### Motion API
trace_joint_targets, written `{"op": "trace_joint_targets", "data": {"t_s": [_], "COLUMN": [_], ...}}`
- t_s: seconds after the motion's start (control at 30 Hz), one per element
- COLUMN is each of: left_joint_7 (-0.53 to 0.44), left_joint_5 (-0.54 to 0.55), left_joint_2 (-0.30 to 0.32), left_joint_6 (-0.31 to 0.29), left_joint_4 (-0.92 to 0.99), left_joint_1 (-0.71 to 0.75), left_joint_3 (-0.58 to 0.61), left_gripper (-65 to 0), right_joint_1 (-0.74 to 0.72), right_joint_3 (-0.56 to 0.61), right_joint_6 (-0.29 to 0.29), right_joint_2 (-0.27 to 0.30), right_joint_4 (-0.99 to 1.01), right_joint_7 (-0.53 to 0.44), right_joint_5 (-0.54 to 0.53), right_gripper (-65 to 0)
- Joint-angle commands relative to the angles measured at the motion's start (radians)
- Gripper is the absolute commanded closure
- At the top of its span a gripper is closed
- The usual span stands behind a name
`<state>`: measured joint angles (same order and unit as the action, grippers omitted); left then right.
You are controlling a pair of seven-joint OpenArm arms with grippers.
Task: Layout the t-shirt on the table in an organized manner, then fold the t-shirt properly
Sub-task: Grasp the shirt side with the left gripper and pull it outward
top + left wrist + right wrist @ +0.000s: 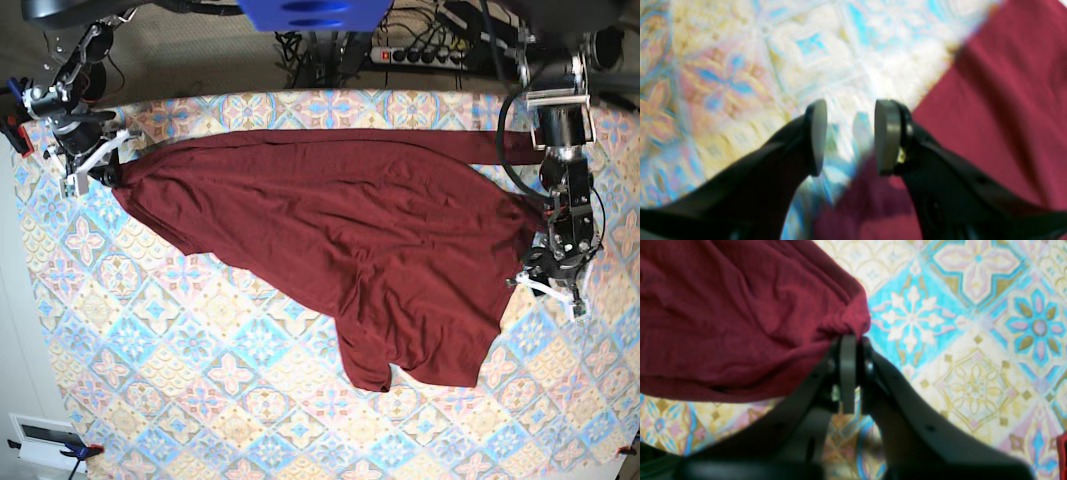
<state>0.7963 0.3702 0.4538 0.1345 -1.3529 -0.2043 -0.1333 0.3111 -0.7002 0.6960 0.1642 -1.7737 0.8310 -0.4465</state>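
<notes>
From my right wrist camera, the right gripper (853, 340) is pressed together on a bunched corner of the t-shirt (740, 313), the dark maroon knit gathering into tight pleats at the pinch and sagging away toward nine o'clock. From the left wrist camera, the left gripper (850, 136) stands spread with nothing between its flat grey pads (887, 136); the shirt's edge lies just beside it at three o'clock. In the base view the shirt sprawls across the upper middle of the table (200, 400), one corner drawn out to ten o'clock, a crumpled lobe hanging toward six o'clock. I judge the cloth light, limp and stretchy, likely to drag and wrinkle rather than slide stiffly, so I would take it at hems, shoulders or corners. The table covering is a flat pastel pattern of blue, pink and cream diamonds.
</notes>
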Motion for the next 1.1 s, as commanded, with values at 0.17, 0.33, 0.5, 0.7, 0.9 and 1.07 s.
{"op": "trace_joint_targets", "data": {"t_s": [0.17,0.33,0.5,0.7,0.9,1.07], "left_joint_7": [0.05,0.061,0.059,0.008,0.004,-0.041], "left_joint_5": [0.103,0.145,0.146,0.145,0.152,0.154], "left_joint_2": [0.007,0.007,0.007,0.006,0.006,0.006], "left_joint_6": [0.001,0.001,0.001,0.0,0.0,-0.049], "left_joint_4": [-0.219,-0.228,-0.194,-0.178,-0.081,-0.081], "left_joint_1": [0.222,0.293,0.289,0.289,0.253,0.256], "left_joint_3": [-0.161,-0.179,-0.179,-0.171,-0.171,-0.177], "left_gripper": [-23.4,-23.4,-27.3,-29.5,-28.4,-10.0], "right_joint_1": [-0.003,-0.003,-0.003,0.001,0.004,0.004], "right_joint_3": [-0.006,-0.006,-0.005,-0.005,-0.005,-0.005], "right_joint_6": [0.001,0.001,0.001,0.001,0.001,0.001], "right_joint_2": [0.016,0.016,0.015,0.015,0.015,0.013], "right_joint_4": [-0.018,-0.016,-0.018,-0.019,-0.019,-0.019], "right_joint_7": [-0.019,-0.019,-0.019,-0.019,-0.019,-0.019], "right_joint_5": [-0.01,-0.01,-0.013,-0.013,-0.013,-0.013], "right_gripper": [0.0,0.0,0.0,0.0,0.0,0.0]}}
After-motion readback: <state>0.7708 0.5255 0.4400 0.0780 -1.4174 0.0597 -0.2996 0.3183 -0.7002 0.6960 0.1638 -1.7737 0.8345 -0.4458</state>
